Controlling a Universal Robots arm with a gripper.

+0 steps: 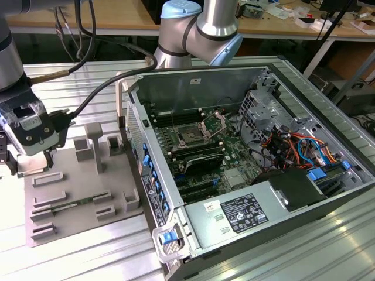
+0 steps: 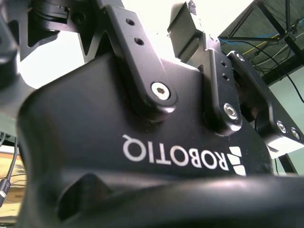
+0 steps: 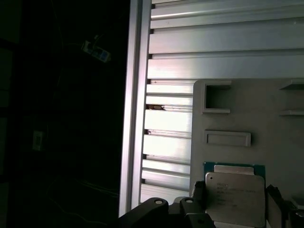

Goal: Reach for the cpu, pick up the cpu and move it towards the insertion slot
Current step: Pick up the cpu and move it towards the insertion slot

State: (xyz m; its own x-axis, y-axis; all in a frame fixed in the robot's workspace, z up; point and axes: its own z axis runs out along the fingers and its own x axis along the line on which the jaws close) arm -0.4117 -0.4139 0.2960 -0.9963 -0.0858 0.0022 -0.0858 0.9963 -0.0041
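I have the tool (image 1: 48, 156) low over the flat grey moulded tray (image 1: 82, 193) on the ribbed aluminium table (image 1: 88, 82), at the exterior view's left and well apart from the open computer case (image 1: 205, 82). In the first wrist view, the small square cpu with its pale silvery top (image 3: 235, 197) is held clear of the tray with the tool gripping two opposite edges. The tool is clamped on the chip, not only standing apart around it.

To do this pickup well, I judge the grip should sit centred and square on those edges. Any further lift should go straight up, so the chip stays level and clears the tray's ridges.

The exterior view gives me what the wrist views do not: the small dark insertion slot with its shiny metal frame (image 1: 190, 137), on the green board inside the case. The first wrist view gives the chip close up. The second wrist view gives the tool's black body.
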